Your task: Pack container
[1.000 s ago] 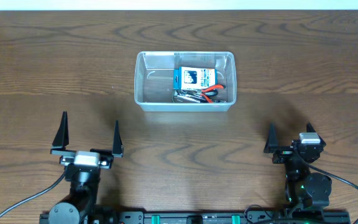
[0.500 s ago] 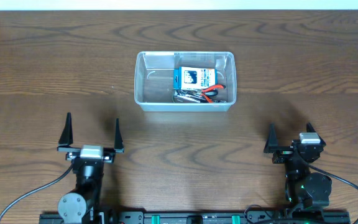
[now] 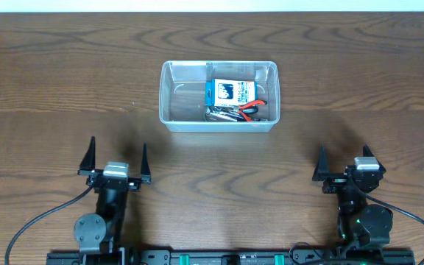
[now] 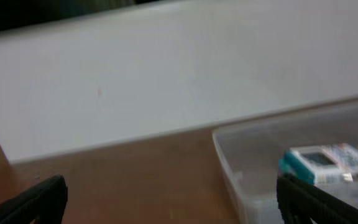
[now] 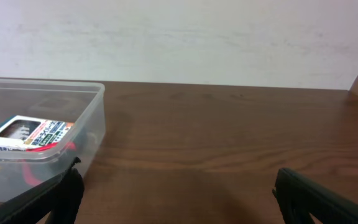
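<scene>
The container, a clear rectangular tub, stands at mid-table and holds a blue-and-white box, red-handled pliers and metal tools. My left gripper is near the front edge, left of the tub and well short of it, open and empty. My right gripper is at the front right, also open and empty. The left wrist view is blurred and shows the container's corner and the box ahead of the left gripper. The right wrist view has the container and box left of the right gripper.
Dark wood table all around the tub. A white wall rises behind the table's far edge. Cables trail from both arm bases at the front edge.
The left gripper has come down lower over the table and shifted slightly right, its fingers staying wide. The right arm and the tub have not moved.
</scene>
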Motion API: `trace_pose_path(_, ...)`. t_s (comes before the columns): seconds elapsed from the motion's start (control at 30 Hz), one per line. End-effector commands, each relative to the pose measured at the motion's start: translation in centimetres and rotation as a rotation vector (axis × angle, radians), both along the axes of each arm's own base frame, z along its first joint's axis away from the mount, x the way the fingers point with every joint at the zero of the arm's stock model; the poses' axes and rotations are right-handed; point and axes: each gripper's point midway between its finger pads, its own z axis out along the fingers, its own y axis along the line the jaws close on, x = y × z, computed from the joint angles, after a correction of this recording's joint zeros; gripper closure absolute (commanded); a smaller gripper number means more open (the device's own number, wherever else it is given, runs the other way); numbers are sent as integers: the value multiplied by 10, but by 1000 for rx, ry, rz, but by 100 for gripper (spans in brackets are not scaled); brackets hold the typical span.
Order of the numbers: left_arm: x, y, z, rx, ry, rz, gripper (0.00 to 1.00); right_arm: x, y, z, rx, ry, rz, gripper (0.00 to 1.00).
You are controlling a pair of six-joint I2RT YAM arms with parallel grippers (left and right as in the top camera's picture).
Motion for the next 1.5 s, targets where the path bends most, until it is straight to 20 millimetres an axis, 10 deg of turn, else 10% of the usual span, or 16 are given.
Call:
trace_pose_path(0.0, 0, 2, -10, 5, 38, 11, 2, 0, 2, 0, -12, 0, 8, 1)
trace_pose_path(0.2, -2, 2, -53, 0, 213, 8, 2, 0, 2, 0, -12, 0, 8, 1)
trace_pose_path(1.47, -2, 2, -54, 0, 217, 8, 2, 0, 2, 0, -12, 0, 8, 1)
